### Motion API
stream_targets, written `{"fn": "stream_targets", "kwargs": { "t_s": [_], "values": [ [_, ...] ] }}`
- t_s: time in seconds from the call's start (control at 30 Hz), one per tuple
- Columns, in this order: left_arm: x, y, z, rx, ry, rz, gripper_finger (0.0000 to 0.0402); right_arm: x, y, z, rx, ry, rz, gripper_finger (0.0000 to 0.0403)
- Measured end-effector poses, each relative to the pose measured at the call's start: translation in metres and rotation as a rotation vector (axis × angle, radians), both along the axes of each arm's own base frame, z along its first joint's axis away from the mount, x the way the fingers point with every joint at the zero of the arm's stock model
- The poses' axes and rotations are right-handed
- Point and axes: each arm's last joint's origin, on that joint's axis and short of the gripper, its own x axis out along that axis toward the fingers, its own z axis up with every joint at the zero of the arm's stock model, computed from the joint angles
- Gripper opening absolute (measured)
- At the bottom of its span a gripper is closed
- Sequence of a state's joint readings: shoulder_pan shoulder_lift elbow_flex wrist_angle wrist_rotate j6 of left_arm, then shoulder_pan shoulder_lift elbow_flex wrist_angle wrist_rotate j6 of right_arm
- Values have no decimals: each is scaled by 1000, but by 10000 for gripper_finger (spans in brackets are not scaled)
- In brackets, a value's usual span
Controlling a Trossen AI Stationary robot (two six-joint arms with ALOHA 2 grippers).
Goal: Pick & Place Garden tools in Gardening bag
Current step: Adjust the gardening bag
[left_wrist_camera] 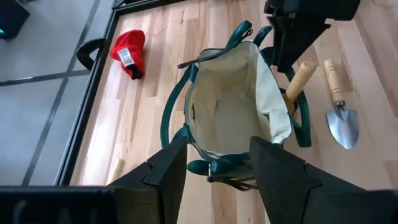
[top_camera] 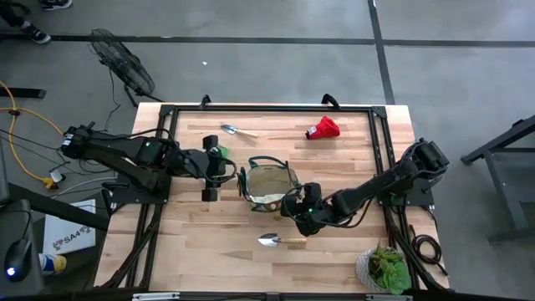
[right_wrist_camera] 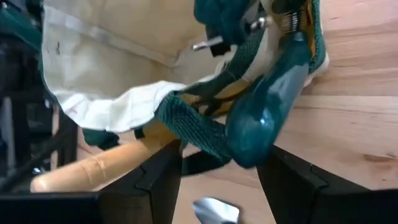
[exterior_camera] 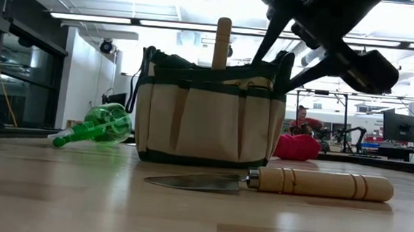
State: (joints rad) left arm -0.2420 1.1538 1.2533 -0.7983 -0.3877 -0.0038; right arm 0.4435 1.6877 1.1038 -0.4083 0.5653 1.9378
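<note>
The gardening bag [top_camera: 269, 186] stood upright near the middle of the wooden surface [top_camera: 192, 234], mouth up, pale lining showing.

The left gripper [top_camera: 224, 171] hovered well above the bag's rim on the side facing the left arm. Its fingers [left_wrist_camera: 166, 171] stood apart with nothing between them.

The right gripper [top_camera: 303, 209] sat at the opposite rim. Its fingers [right_wrist_camera: 158, 180] were spread, with a teal-handled tool [right_wrist_camera: 267, 118] and bag webbing between them; an actual grasp could not be confirmed.

A wooden-handled tool [exterior_camera: 221, 42] stood upright in the bag, handle poking above the rim.

One silver trowel [top_camera: 281, 240] lay flat just beyond the bag, on the side toward the potted plant [top_camera: 384, 267]. A second trowel [top_camera: 237, 130] lay on the bag's far side, well apart. A green piece [exterior_camera: 95, 126] lay beside the bag near the left gripper. A red piece [top_camera: 323, 128] lay well away from the bag.
</note>
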Motion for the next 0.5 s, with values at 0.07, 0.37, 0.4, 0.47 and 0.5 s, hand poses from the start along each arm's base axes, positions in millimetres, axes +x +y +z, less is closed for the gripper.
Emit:
{"fn": "stream_targets", "kwargs": {
  "t_s": [0.07, 0.37, 0.4, 0.47, 0.5],
  "values": [
    [-1, 0, -1, 2, 12, -1, 170, 0, 0, 0, 0, -13, -24, 192],
    [-3, 0, -4, -16, 53, -32, 171, 0, -1, 0, 2, -27, -64, 192],
    [-3, 0, -4, -15, 57, -32, 170, 0, -1, 0, 4, -27, -64, 192],
    [-4, 0, -5, -9, 73, -33, 171, 0, -1, 0, 9, -25, -62, 192],
    [-5, 0, -6, -2, 85, -35, 170, 0, -1, 0, 12, -24, -60, 192]
  ]
}}
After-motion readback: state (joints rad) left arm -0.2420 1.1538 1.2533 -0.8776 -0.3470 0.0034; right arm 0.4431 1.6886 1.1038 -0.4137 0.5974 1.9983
